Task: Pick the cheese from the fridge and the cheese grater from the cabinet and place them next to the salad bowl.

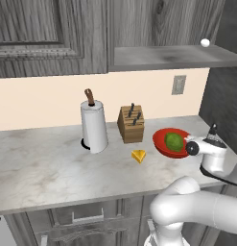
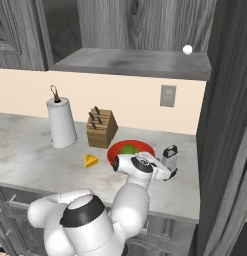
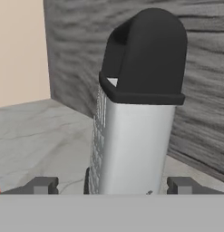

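Hand view: the gripper (image 3: pixel 112 185) has its two tips spread wide, one either side of the cheese grater (image 3: pixel 131 136), each standing clear of its silver faces. I read the jaws as open, holding nothing. The grater stands upright on its own on the marble counter (image 3: pixel 45 136), black handle on top, one perforated face catching the light on its left side, the front face plain and bright.

Step in hand, as I judge it: the release of the grater beside the salad bowl, the last placement of the task. The cheese is already down.

Right base view, near to far: the gripper (image 2: pixel 167 172) sits low over the counter's right end, by the front edge. The cheese grater (image 2: pixel 169 157) is just beyond it, close beside the salad bowl (image 2: pixel 115 150), at the bowl's right and near the dark side panel. I can't tell whether grater and bowl touch. The cheese (image 2: pixel 91 160) lies on the bowl's other side, a small yellow wedge, flat on the counter and near the rim. Behind it, a wooden knife block (image 2: pixel 101 128), and further left a paper towel roll (image 2: pixel 61 122). Above the far wall, the open cabinet shelf (image 2: pixel 130 62).

Next move, my call: draw the hand straight back and up, jaws kept wide, so neither tip clips the grater. It's tall and narrow-based; I'd expect it to tip easily.
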